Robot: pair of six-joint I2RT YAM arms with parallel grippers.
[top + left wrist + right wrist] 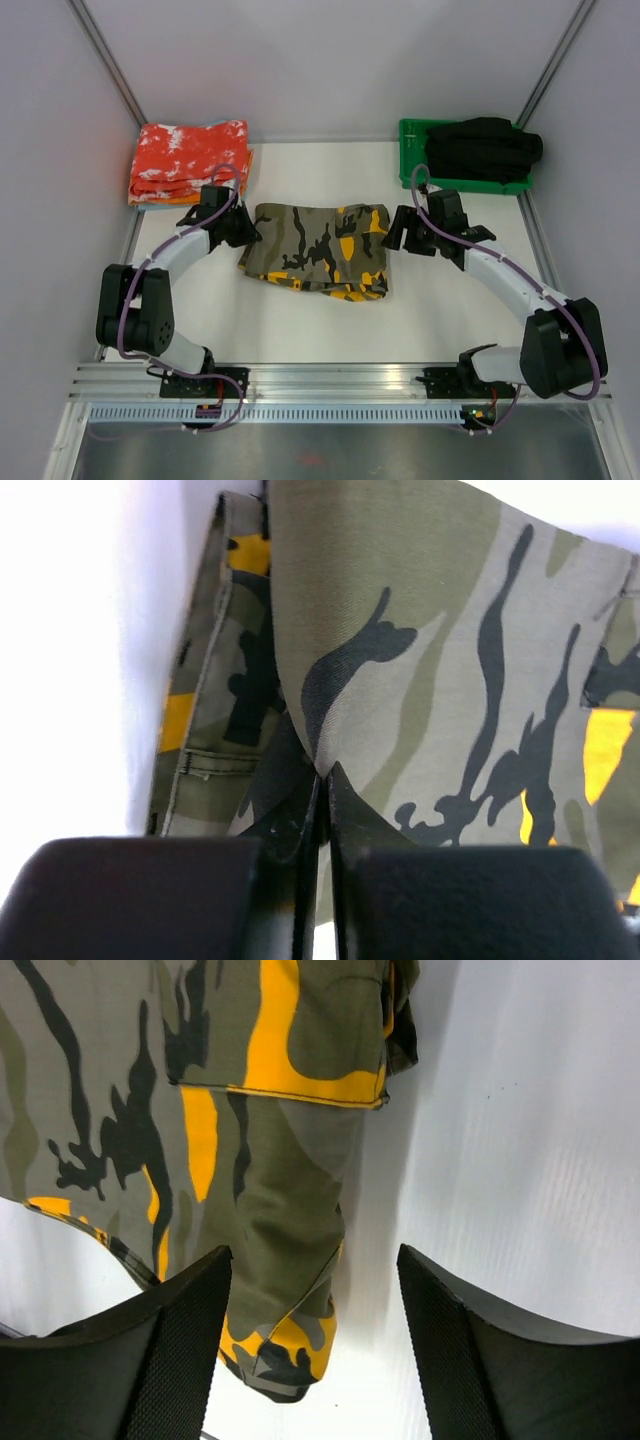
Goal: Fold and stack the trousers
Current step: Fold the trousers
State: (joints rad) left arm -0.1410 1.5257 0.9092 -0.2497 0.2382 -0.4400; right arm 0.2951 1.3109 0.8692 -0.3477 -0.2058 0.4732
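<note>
The table (pixel 320 330) is seen to carry everything, and near its middle the trousers (pixel 318 250) are laid flat, already doubled over into a compact, roughly rectangular packet. The folding is judged largely done. Lower layers are seen to jut out along the near edge, so the packet is not square, and some tidying or a further fold may be needed. The stacking is judged not yet begun, since the trousers are well apart from any pile.

At the far left corner a pile of folded red-orange cloths (pixel 190 160) is found, which may be meant as the stacking place, though this cannot be told for certain. At the far right a green tray (pixel 412 135) is set, and a bundled black garment (pixel 485 148) is held in it, spilling over its right rim. Nothing else can be made out in the tray.

The left hand (pixel 250 235) is placed at the left edge of the trousers. In its wrist view the left hand (pixel 322 800) is seen pinched on a crease of the camouflage cloth. The right hand (pixel 398 232) is held just beside the right edge, spread wide with nothing gripped.
</note>
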